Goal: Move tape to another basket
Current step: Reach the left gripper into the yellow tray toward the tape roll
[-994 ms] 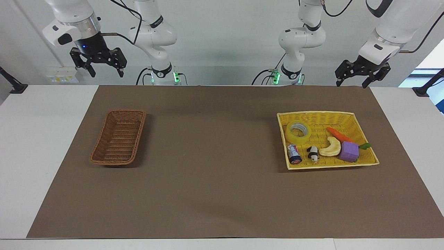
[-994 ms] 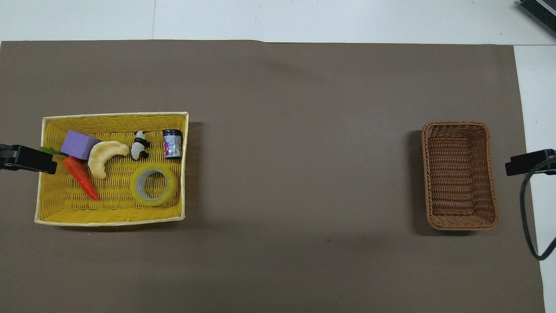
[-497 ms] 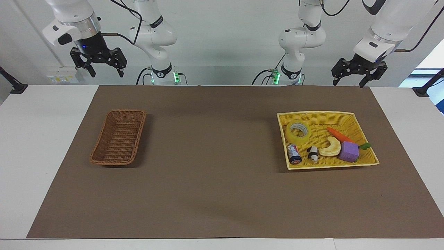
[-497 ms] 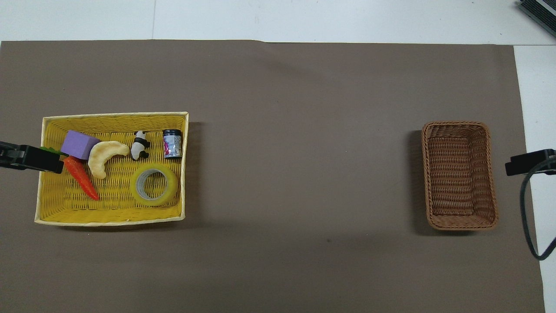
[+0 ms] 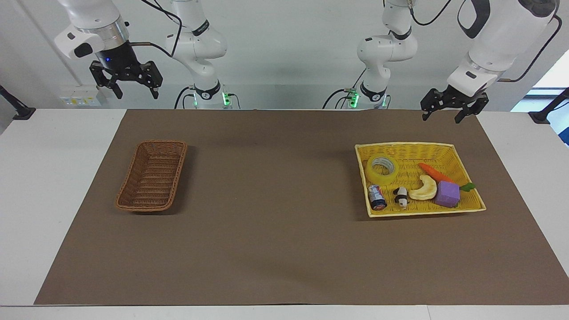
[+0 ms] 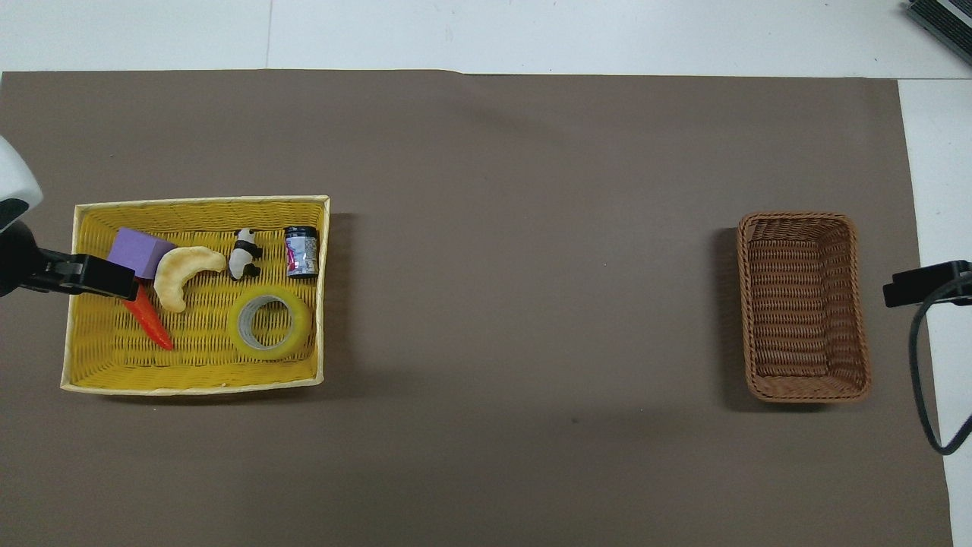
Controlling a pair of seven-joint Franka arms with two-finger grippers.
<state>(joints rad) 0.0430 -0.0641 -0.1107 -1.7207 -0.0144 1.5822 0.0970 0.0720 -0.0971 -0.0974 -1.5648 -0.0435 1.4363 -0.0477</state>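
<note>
With its fingers spread, the left end effector (image 5: 449,114) risks snagging the carrot (image 5: 377,197) beside the purple block below it, while the right end effector (image 5: 126,84) waits, also spread.

Both arms raised above the table, wrists bent so the grippers point downward. Left gripper (image 5: 449,114) hangs in the air with its two fingers spread apart and nothing between them; its forearm slopes up and outward from the wrist. Right gripper (image 5: 126,85) is held high at the right arm's end, fingers likewise parted and empty, waiting beneath its silver wrist flange.
</note>
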